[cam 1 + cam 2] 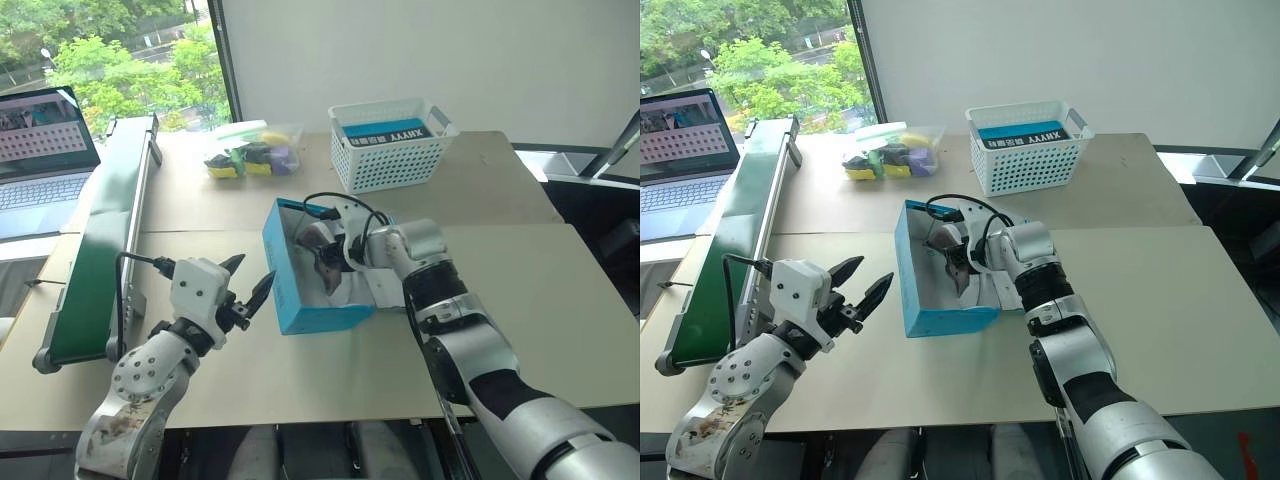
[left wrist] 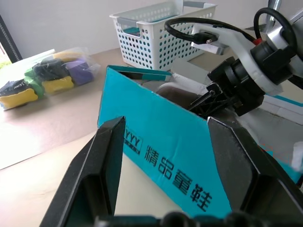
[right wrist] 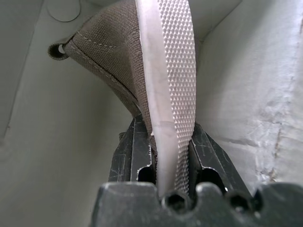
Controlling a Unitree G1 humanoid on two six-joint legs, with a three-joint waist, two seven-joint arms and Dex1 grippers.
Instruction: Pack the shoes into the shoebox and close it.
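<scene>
shoe [image 3: 156, 80] between right claw [image 3: 165, 163] fingers, inside shoebox [image 1: 300, 300]

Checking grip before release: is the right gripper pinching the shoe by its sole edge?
Yes, the right gripper has both fingers clamped on the shoe at its pale textured sole edge.

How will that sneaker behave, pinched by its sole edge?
The sneaker probably sags: its canvas upper folds beside the right pincer. The knobbly sole likely resists slipping. It seems light, hanging inside the box from one edge.
</scene>
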